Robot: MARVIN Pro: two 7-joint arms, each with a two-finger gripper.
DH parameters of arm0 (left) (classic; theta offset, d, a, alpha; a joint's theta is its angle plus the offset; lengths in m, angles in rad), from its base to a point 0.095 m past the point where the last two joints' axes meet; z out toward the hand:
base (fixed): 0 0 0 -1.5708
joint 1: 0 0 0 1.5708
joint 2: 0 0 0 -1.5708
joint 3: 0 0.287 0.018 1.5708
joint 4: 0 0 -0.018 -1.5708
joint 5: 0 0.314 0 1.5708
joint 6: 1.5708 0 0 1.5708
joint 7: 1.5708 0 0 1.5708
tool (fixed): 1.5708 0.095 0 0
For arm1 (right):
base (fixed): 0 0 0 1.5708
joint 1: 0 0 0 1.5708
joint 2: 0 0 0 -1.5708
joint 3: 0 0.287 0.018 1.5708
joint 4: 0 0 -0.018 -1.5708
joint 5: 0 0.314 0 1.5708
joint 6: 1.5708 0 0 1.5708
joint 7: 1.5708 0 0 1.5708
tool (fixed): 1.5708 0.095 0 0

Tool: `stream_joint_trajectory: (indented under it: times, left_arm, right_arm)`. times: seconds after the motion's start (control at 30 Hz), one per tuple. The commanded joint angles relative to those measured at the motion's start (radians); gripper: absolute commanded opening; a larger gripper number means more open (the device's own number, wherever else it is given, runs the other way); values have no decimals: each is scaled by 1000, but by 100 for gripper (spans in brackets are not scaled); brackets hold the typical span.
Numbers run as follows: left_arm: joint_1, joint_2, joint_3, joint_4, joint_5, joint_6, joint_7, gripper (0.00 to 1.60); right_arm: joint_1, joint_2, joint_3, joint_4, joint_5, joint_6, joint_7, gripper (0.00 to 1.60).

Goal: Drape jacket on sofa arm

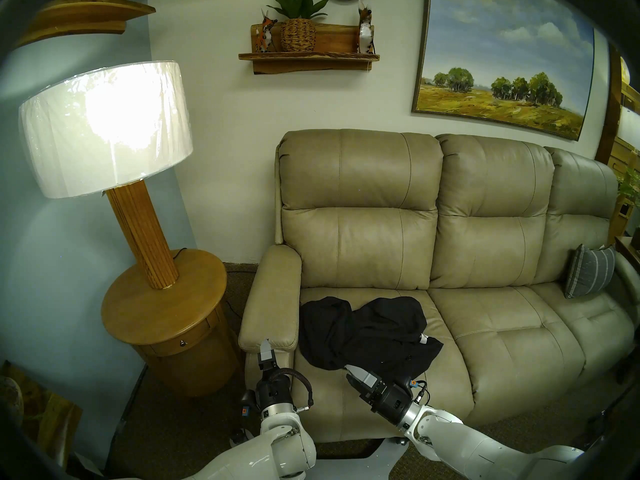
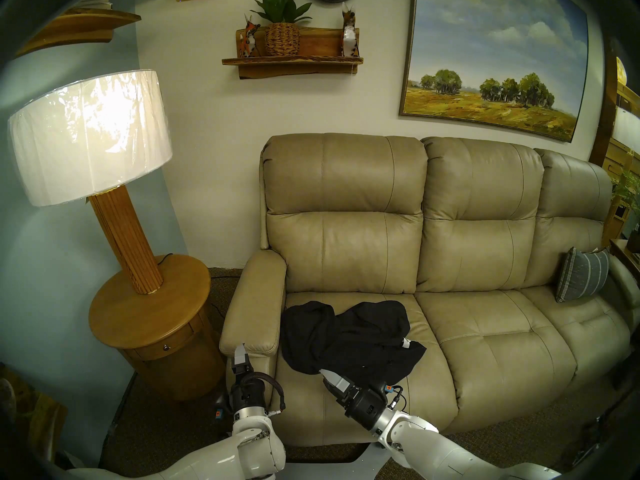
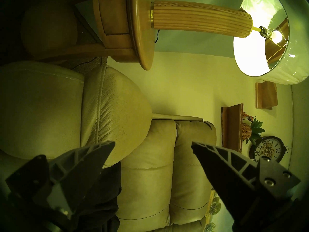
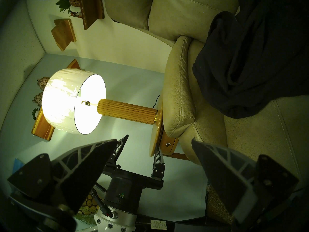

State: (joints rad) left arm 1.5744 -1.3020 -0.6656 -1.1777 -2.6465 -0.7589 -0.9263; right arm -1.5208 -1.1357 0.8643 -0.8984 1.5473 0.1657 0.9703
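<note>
Crumpled soft black fabric jacket (image 1: 367, 330) on seat beside beige-tan leather sofa arm (image 1: 273, 299); right gripper (image 1: 350, 371) spread wide, empty, at its front hem; left gripper (image 1: 266, 346) wide apart, empty, at arm's front end.

The lit lamp (image 1: 105, 129) is the main light source, its shade blown out to white glare in the head views. Light falls off away from the lamp, leaving the carpet dim. The left wrist view carries a yellow-green cast. Fisheye bending and dark rims frame every view.
</note>
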Motion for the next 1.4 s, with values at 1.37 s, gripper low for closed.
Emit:
stream_joint_trajectory:
  times: [1.37]
  left_arm:
    - [-24, 27, 35, -51, 24, -87, 60, 160]
  right_arm:
    - [-1, 58, 29, -10, -22, 56, -12, 160]
